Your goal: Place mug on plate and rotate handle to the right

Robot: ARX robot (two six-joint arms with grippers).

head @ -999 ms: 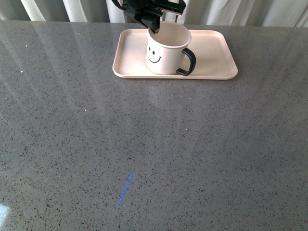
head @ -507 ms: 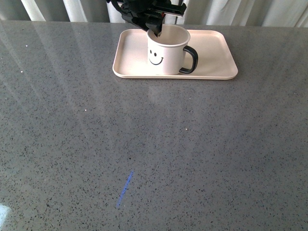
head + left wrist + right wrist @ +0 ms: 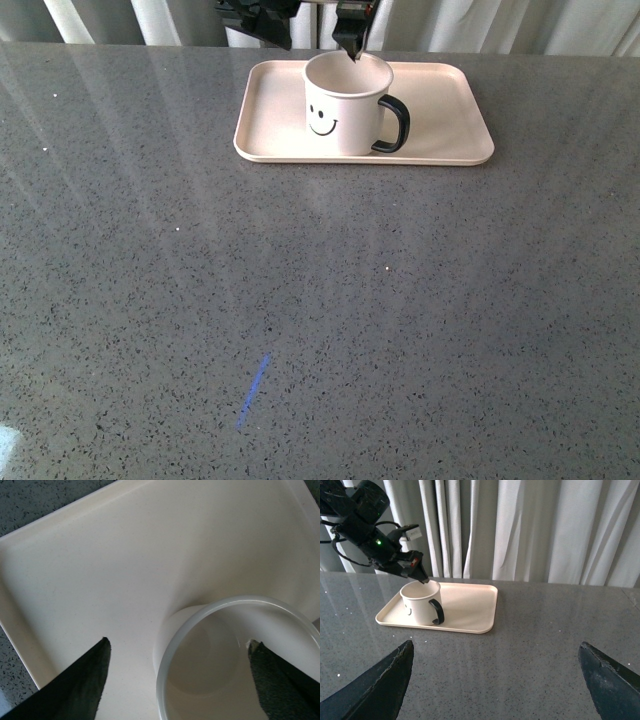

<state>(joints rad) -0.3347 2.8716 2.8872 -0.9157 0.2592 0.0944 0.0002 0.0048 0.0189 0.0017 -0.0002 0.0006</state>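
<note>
- Now, the biggest change is in the left arm. A second ago its left end effector (image 3: pixel 318 40) pinched the far rim of the mug (image 3: pixel 345 115). It has since let go and risen, and its fingers stand wide apart and empty just above the mug's mouth.
- The left wrist view confirms this, with both dark fingers clear of the white rim that lies between them.
- The mug itself has stayed on the plate. A second ago it was still held at the rim, and it now stands upright on its own near the middle of the plate (image 3: pixel 440 110), smiley face toward the robot.
- The handle (image 3: pixel 395 125) still points right.
- As I judge it, both halves of the task look met: the mug is on the plate and the handle points right. Only drawing the arm away without knocking the rim seems left.
- The right end effector (image 3: pixel 495 644) takes no part. It hangs well apart from the plate, fingers spread wide and holding nothing.
- Counts, largest first:
- one grey speckled desk (image 3: pixel 320 300)
- one plate
- two end effectors
- one mug
- one handle
- one short blue mark (image 3: pixel 253 392) on the desk's near side
</note>
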